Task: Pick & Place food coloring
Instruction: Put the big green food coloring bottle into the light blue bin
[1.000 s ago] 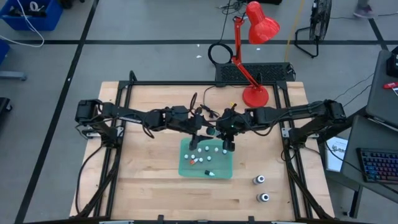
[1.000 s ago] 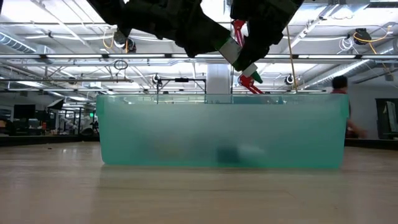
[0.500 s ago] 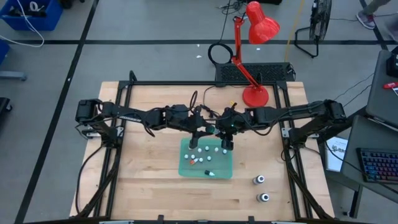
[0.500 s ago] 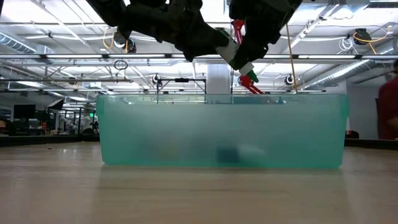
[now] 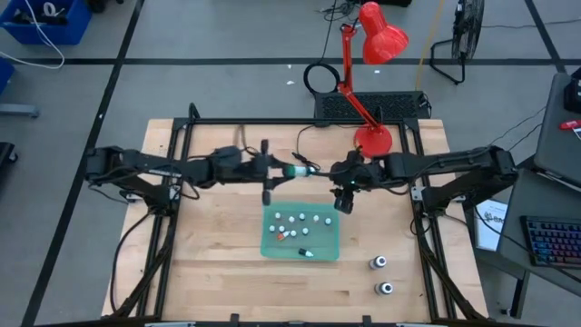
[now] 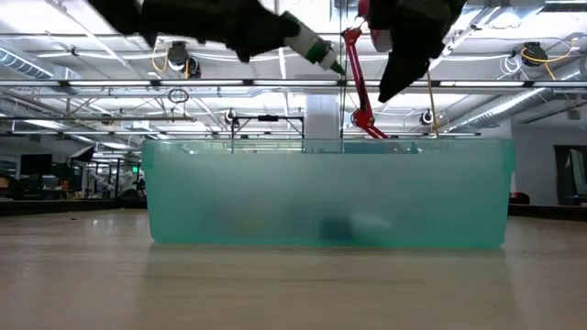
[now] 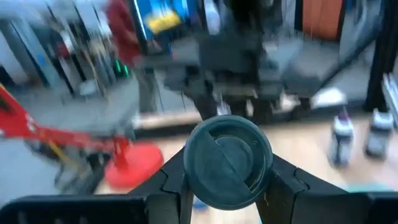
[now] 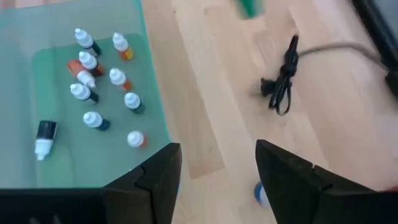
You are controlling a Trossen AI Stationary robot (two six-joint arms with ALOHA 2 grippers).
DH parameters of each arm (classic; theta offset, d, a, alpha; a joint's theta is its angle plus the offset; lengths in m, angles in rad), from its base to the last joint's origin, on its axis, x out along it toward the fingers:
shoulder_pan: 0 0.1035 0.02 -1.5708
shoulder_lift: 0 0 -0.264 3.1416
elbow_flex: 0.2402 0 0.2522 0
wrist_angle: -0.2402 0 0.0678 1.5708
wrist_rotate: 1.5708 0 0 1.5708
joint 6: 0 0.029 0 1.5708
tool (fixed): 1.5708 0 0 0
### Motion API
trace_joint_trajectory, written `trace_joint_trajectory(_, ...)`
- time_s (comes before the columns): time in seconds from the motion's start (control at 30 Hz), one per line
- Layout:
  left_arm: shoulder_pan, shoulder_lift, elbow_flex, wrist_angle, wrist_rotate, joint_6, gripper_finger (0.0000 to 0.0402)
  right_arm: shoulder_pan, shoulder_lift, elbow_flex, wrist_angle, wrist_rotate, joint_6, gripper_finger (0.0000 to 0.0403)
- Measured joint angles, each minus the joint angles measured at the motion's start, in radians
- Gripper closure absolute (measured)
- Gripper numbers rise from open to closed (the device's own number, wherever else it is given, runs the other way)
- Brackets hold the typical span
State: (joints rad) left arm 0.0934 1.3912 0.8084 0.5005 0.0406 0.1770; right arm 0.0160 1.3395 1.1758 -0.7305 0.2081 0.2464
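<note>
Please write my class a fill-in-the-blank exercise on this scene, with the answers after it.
The left end effector grips a ___. The right end effector is ___. The tray is ___ in colour. Outside it, ___ dark bottles stand on the table.
Answers: bottle; open; green; two.

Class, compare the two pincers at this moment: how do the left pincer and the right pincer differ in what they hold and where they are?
The left pincer is shut on a green bottle; the right pincer is open and holds nothing. The left pincer hangs beyond the green tray's far edge, while the right pincer hangs off the tray's far right corner. Both are raised off the table.
</note>
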Motion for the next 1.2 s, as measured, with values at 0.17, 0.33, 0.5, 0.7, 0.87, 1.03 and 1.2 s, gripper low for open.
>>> trace_joint_trajectory(0.17, 0.063, 0.018, -0.254, 0.587, 0.097, -0.111, 0.0272, -0.001, -0.04, -0.073, 0.118, 0.024, -0.049, 0.0213)
trace_joint_trajectory(0.33, 0.077, 0.093, -0.374, 1.003, 0.174, -0.156, 0.0272, -0.003, -0.064, -0.21, 0.526, 0.053, -0.208, 0.0212)
trace_joint_trajectory(0.5, 0.07, 0.118, -0.387, 1.017, 0.24, -0.154, 0.0272, -0.01, -0.062, -0.382, 1.052, 0.05, -0.415, 0.0213)
trace_joint_trajectory(0.7, 0.039, 0.124, -0.381, 0.979, 0.249, -0.118, 0.0272, -0.058, -0.037, -0.484, 1.434, -0.107, -0.428, 0.0215)
trace_joint_trajectory(0.87, 0.034, 0.123, -0.381, 0.961, 0.253, -0.11, 0.0272, -0.083, -0.005, -0.486, 1.509, -0.211, -0.381, 0.0216)
trace_joint_trajectory(1.03, 0.036, 0.123, -0.381, 0.963, 0.258, -0.107, 0.0272, -0.083, 0.028, -0.485, 1.556, -0.258, -0.332, 0.0216)
trace_joint_trajectory(1.2, 0.036, 0.123, -0.381, 0.955, 0.275, -0.099, 0.0273, -0.081, 0.034, -0.483, 1.497, -0.26, -0.311, 0.0216)
